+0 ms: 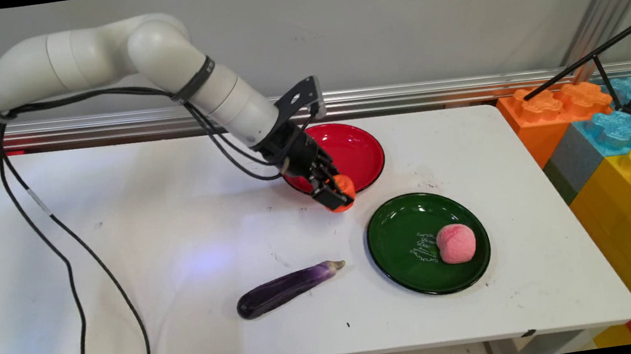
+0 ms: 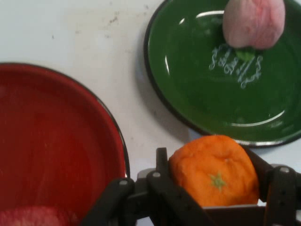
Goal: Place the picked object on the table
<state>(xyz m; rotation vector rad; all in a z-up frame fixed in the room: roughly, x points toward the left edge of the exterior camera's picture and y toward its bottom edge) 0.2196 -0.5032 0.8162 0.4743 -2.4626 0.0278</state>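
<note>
The pincer is closed on an orange, held between both fingers just off the near rim of the red plate, toward the counter's far middle. The green plate carrying a pink peach lies nearer the right edge. An eggplant lies near the front edge, long axis roughly left-right.

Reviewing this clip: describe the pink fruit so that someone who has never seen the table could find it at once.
Start at the white table and go to the green plate near its front right, not the red plate farther back. The pink fruit lies on the green plate's right half, beside white lettering. It is round, pale pink and fuzzy, unlike the orange fruit in the gripper or the long purple eggplant.
</note>
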